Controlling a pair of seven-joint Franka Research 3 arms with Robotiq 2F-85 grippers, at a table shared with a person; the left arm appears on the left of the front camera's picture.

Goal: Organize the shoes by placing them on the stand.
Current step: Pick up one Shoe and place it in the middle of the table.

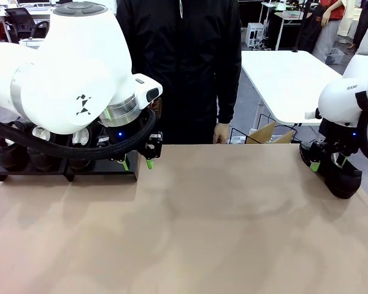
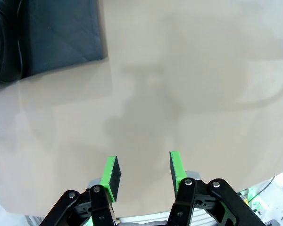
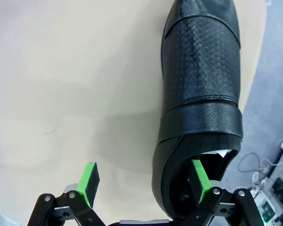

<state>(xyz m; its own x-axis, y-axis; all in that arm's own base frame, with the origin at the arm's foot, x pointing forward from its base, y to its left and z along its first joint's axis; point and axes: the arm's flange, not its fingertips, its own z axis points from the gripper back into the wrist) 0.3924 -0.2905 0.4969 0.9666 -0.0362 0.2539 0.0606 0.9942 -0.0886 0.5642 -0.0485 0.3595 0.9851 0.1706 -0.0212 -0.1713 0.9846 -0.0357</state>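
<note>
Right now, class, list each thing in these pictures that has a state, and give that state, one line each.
Left gripper: open, empty, above bare table.
Right gripper: open, one finger inside the shoe's opening, one outside.
Shoe at right: on the table, off the stand.
Stand: holds shoes, partly hidden by the left arm.

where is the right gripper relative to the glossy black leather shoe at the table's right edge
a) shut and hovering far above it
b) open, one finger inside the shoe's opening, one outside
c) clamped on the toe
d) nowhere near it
b: the right gripper is open, one green-padded finger inside the heel opening of the glossy black leather shoe and the other outside on the table side.
</note>
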